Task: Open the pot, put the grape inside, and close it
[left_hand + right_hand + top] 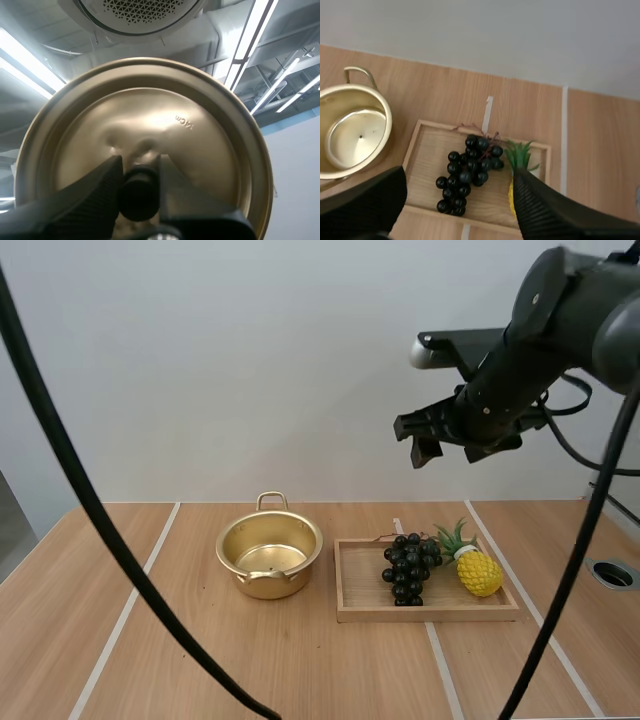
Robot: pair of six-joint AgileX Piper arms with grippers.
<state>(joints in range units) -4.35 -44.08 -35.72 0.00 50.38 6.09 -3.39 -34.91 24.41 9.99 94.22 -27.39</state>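
Already uncovered, the pot (300,562) stands toward the far edge of the table (150,640), with bare wood on every side and a gap between it and the wooden tray (355,585) to its right. It is round, shallow, polished gold metal, with a loop handle on its far rim. Its lid (200,150), a dished disc of the same metal with a rolled edge, is carried by my left gripper (140,175), whose ribbed black fingers pinch the dark knob (138,195). The grapes (407,567), a bunch of glossy dark round berries, lie mid-tray, stem toward the far rim, just beside a bumpy yellow pineapple (479,573) at the right end. My right gripper (413,440) hangs high above the low-rimmed tray, well apart, fingers spread wide on nothing.
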